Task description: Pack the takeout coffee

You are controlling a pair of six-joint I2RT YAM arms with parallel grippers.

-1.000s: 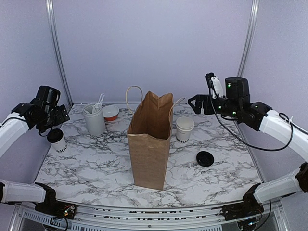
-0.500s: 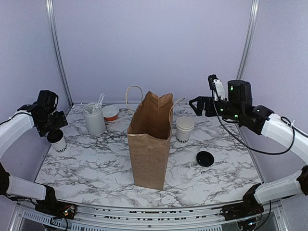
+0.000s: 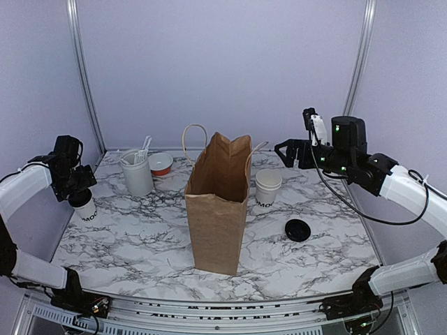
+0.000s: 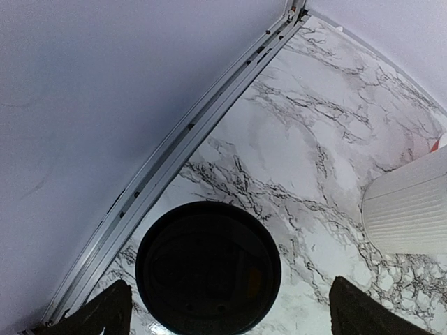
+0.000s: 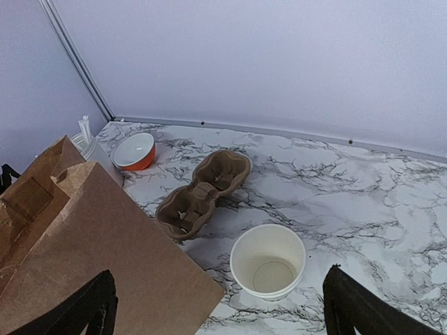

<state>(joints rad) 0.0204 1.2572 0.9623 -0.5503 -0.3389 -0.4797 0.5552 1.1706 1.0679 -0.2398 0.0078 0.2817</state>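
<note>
The takeout coffee (image 3: 85, 209) is a white lettered cup at the table's left edge. Its black lid (image 4: 208, 267) fills the lower middle of the left wrist view. My left gripper (image 3: 74, 190) hangs open straight above it, one dark finger (image 4: 105, 313) on each side of the lid, not touching it. My right gripper (image 3: 288, 152) is open and empty in the air at the right, looking down on the brown paper bag (image 5: 91, 237) and a lidless white cup (image 5: 268, 260). The bag (image 3: 218, 209) stands upright and open at the table's middle.
A loose black lid (image 3: 298, 229) lies right of the bag, near the lidless cup (image 3: 267, 187). A ribbed utensil holder (image 3: 137, 174) and an orange bowl (image 3: 160, 163) stand at the back left. A cardboard cup carrier (image 5: 204, 192) lies behind the bag. The wall rail (image 4: 188, 132) runs close by the coffee.
My left gripper has come down and in over the coffee cup, now covering its lid in the top view. The right arm has shifted only slightly.
</note>
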